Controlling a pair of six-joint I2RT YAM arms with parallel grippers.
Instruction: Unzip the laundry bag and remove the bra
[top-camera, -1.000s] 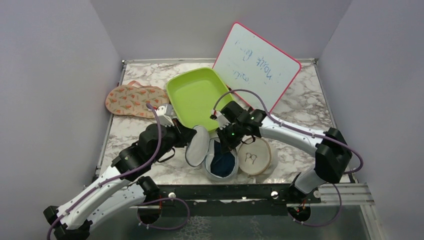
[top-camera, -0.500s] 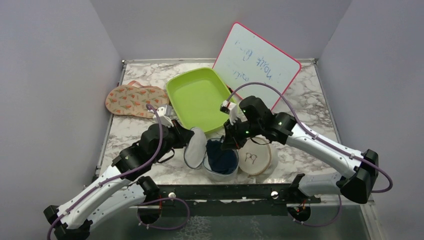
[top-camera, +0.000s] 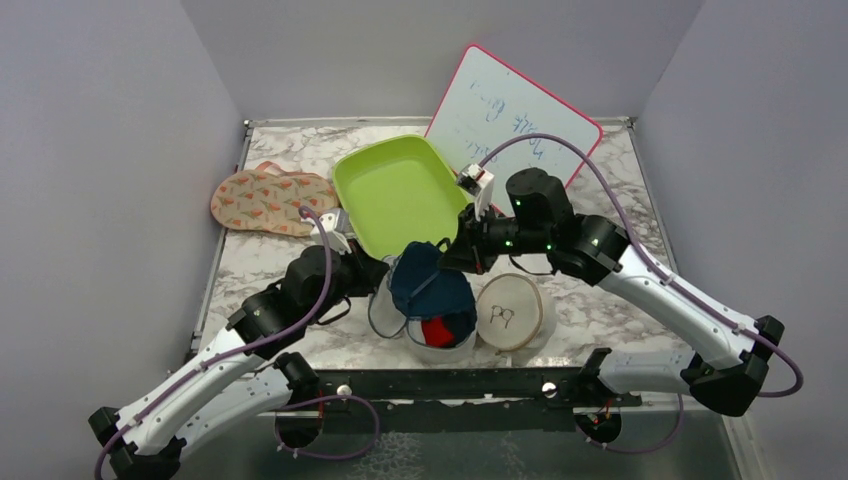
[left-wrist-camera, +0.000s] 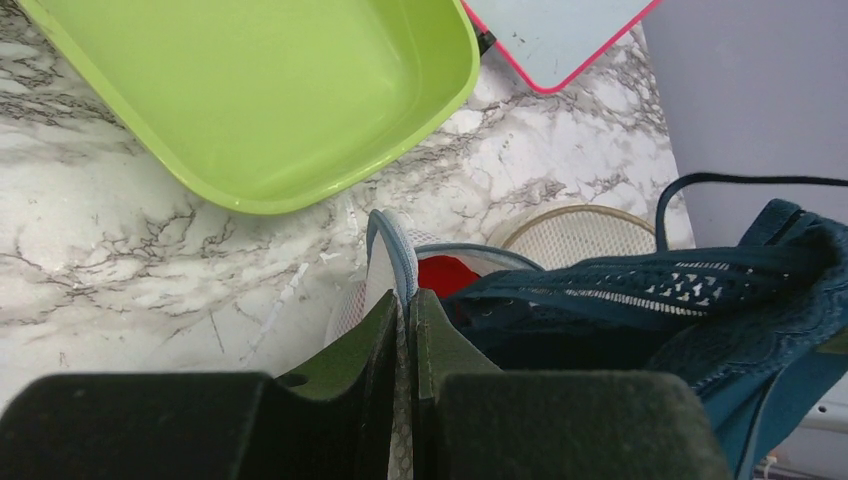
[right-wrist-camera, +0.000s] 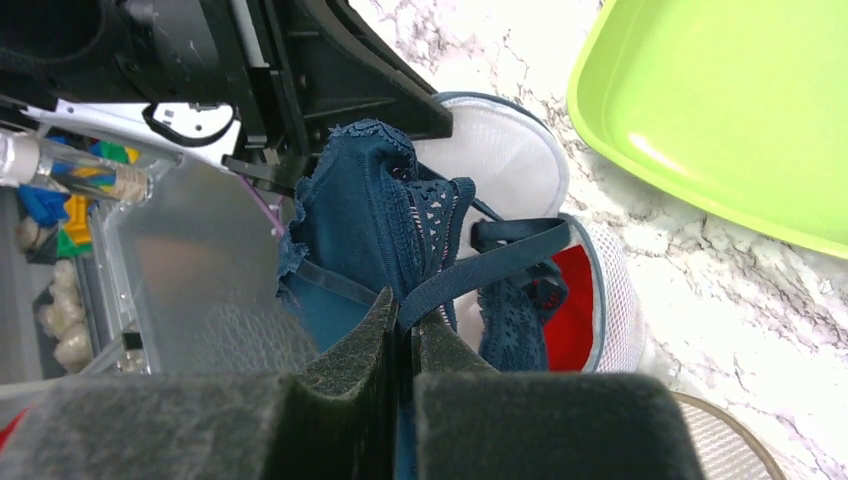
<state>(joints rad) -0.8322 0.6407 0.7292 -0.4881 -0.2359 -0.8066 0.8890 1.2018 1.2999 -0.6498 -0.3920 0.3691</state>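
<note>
**Operator:** Clearance on the tabletop (top-camera: 620, 190)?

**Technician:** Bare marble along the right edge. The green tray (top-camera: 395, 195) sits mid-tabletop, just behind the laundry bag (top-camera: 440, 348), which is at the middle of the near edge.

**Operator:** Grips?

**Technician:** The wrist views show them. The left tool (left-wrist-camera: 403, 312) is clamped on the bag's zip rim. The right tool (right-wrist-camera: 403, 312) pinches a strap of the blue bra (right-wrist-camera: 370, 215), held above the open bag.

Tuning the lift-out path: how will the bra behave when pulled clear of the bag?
Likely floppy: the bra drapes in folds from the right gripper, pinched near a strap. Probably light, being thin lace. A strap loops over the laundry bag rim and may snag; the left gripper clamping the bag's flap should steady it.
</note>
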